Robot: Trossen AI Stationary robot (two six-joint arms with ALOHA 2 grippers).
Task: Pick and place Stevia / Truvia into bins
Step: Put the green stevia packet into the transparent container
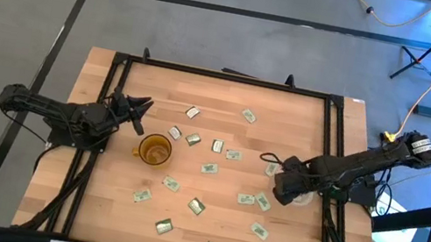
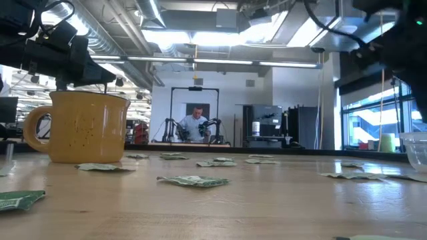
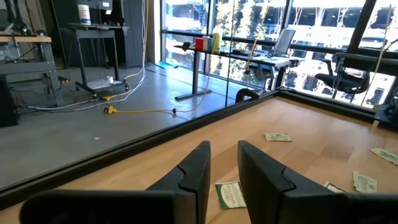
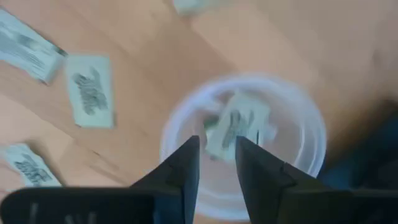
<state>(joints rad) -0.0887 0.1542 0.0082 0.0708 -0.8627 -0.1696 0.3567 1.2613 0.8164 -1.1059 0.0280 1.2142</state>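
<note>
Several green-and-white sachets (image 1: 209,168) lie flat and scattered on the wooden table, also seen in the low view (image 2: 193,180). The amber mug (image 1: 155,150) (image 2: 83,127) stands upright left of centre. My left gripper (image 1: 145,109) (image 3: 224,155) hovers just beyond the mug toward the far-left, open by a narrow gap, with bare wood under it. My right gripper (image 1: 282,186) (image 4: 217,146) points down over the clear cup (image 4: 168,124) (image 2: 417,150) near the right edge, open by a narrow gap. A sachet (image 4: 233,121) shows inside the cup below the fingertips.
A black frame (image 1: 335,124) runs along the table's far, left and right sides. Sachets (image 4: 90,90) lie on the wood close beside the clear cup. Bare wood shows near the table's near-left corner (image 1: 99,198). A person sits far off in the room behind (image 2: 197,123).
</note>
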